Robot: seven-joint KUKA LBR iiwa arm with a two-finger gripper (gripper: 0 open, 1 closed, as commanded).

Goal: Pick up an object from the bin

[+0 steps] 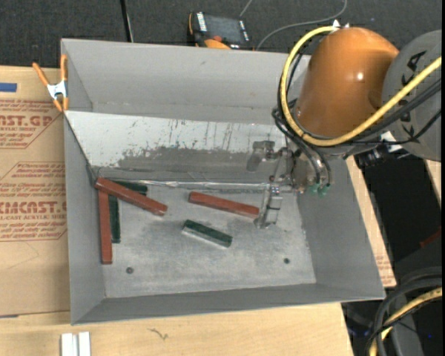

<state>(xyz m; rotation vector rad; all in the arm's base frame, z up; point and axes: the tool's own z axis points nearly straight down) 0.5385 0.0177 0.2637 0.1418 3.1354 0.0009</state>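
My gripper (269,211) hangs low over the right part of the bin floor, under the orange dome on the wrist. Its tip is right at the right end of a red-brown flat stick (222,204) that lies almost level across the middle of the bin. I cannot make out whether it touches the stick. A short dark green block (207,233) lies just in front of that stick, to the gripper's lower left.
On the left of the bin floor lie a slanted red-brown stick (131,196), an upright red-brown stick (105,230) and a dark green stick (116,219) beside it. The bin's sloping right wall rises close behind the gripper.
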